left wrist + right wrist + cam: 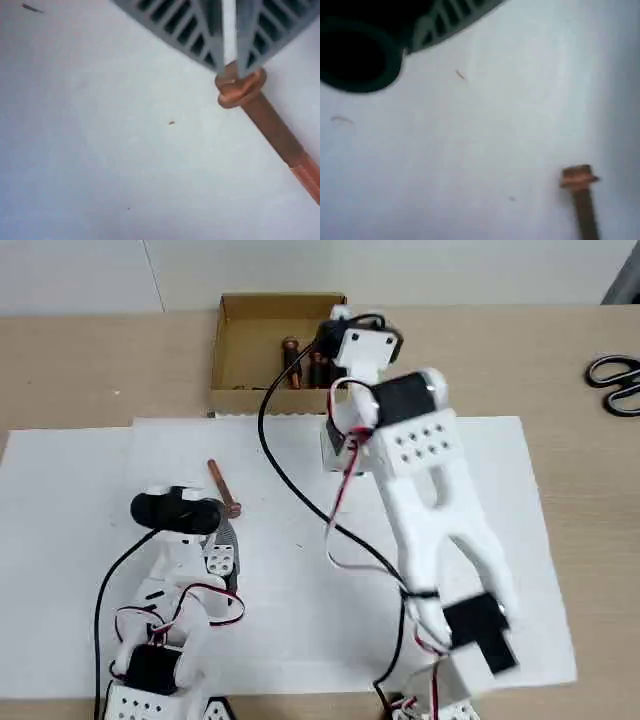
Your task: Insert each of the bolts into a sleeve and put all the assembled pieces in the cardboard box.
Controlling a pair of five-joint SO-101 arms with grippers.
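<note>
So I'm on the pickup for what looks like the last loose bolt [272,127]. It's lying flat on the left half of the white paper [80,500], closer to the sheet's far edge than the near one, with the head end pointing back at me. My left gripper [232,65] is down at that head with the jaws narrowed to a sliver, and it looks like the tips are pinching the nub just above the flange. Honestly that's a skimpy hold. With only the head caught, I'd expect the long shaft to swing or droop once it leaves the paper. My plan would be to squeeze firm, lift slowly and straight up, and watch whether the shaft pivots. If it does, I'd set it down and regrip just below the flange, leaving the shaft bare for the sleeve. My right gripper [330,345] is over the right side of the cardboard box [245,345], which sits on the table just past the paper's far edge. I can't tell whether it's holding anything. Assembled pieces [305,365] are already in there.
</note>
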